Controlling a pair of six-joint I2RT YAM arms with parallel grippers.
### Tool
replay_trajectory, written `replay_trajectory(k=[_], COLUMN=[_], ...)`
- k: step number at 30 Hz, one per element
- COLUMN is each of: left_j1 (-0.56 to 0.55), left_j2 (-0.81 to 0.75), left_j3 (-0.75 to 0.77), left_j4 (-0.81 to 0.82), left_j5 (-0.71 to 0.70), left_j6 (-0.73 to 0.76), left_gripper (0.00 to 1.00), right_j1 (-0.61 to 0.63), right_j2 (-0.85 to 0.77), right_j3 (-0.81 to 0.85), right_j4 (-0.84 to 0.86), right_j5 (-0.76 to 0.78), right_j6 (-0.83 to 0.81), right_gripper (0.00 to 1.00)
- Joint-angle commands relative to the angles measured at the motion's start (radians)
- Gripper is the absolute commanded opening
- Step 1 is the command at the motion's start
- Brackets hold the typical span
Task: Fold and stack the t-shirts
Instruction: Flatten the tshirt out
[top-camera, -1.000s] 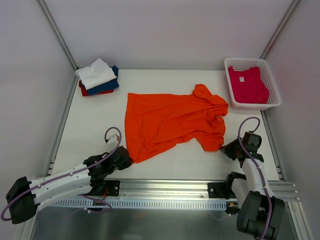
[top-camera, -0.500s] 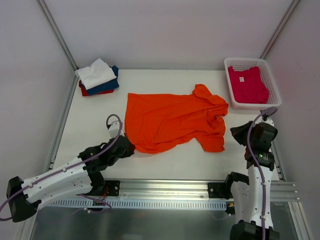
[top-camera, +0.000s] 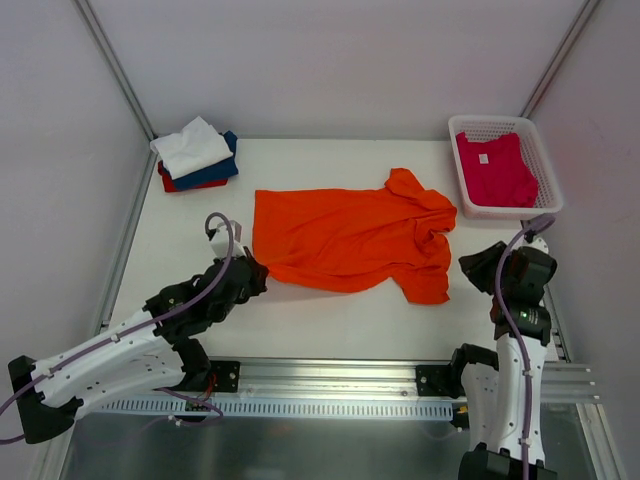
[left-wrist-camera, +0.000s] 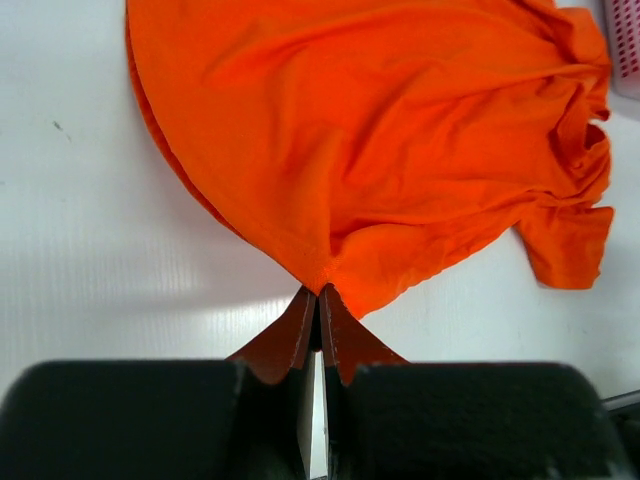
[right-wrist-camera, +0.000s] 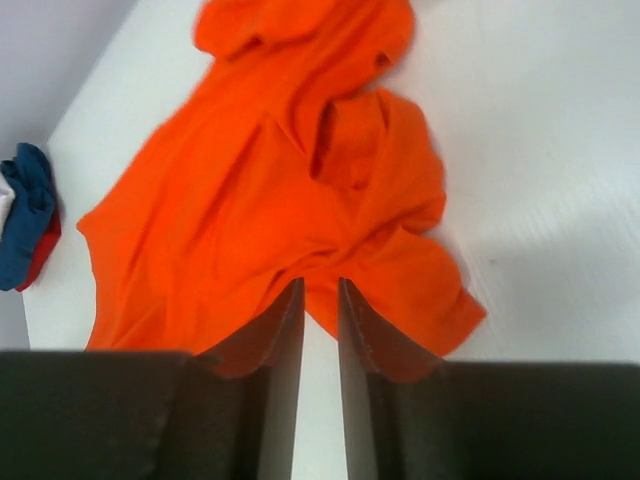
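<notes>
The bright orange cloth t-shirt (top-camera: 350, 238) was lying mid-table on the white tabletop (top-camera: 330, 315). Its body was spread toward the left, and the collar and sleeves were bunched up at the right end.

Your left gripper (top-camera: 256, 272) was up off the table at the shirt's near-left corner. It was clamped tight on the hem there. In the left wrist view the cloth pulled into a little point right where the two fingers (left-wrist-camera: 290, 340) pressed together, no gap at all.

Your right gripper (top-camera: 476, 263) hung just off the shirt's right side, near the lower sleeve, and it wasn't touching the cloth. From its own camera the fingers (right-wrist-camera: 285, 330) stood a bit apart with nothing between them, just bare table and the edge of the shirt showing past the gap.

Over in the far-right corner, the magenta-pink t-shirt with the white neck label (top-camera: 497, 172) sat inside the white plastic mesh basket (top-camera: 490, 121). In the far-left corner you had the folded pile, well apart from the orange one. The white folded t-shirt (top-camera: 190, 148) was on top, then the navy folded t-shirt (top-camera: 216, 172), with the red folded t-shirt (top-camera: 176, 185) peeking out underneath.
</notes>
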Motion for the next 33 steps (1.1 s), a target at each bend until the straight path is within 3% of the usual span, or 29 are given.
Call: replay_trajectory(k=[1,8,15,26,33], left_j1=[-0.008,-0.006,-0.002,0.008,0.008], left_j2=[0.0,-0.007,-0.019,-0.047,-0.055], left_j3=[-0.038,-0.085,-0.111,-0.13,-0.134], left_j4=[-0.001,-0.003,-0.003,-0.003,-0.004], left_j5=[-0.013,-0.004,-0.002,0.007,0.016], left_j6=[-0.019,-0.036,-0.048,-0.045,-0.045], left_gripper=[0.0,0.0,0.0,0.0,0.0], right_j1=[-0.005,-0.005,-0.007,-0.023,-0.025], right_j2=[-0.027,-0.044,-0.018,0.07,0.122], right_j3=[-0.124,-0.358,-0.422,-0.455,-0.46], right_j4=[-0.046,0.011,0.051,0.16,0.233], right_j5=[0.002,-0.041,-0.042,-0.041,-0.056], right_j6=[0.029,0.119,0.133,0.144,0.153], right_gripper=[0.27,0.37,0.45,0.45,0.34])
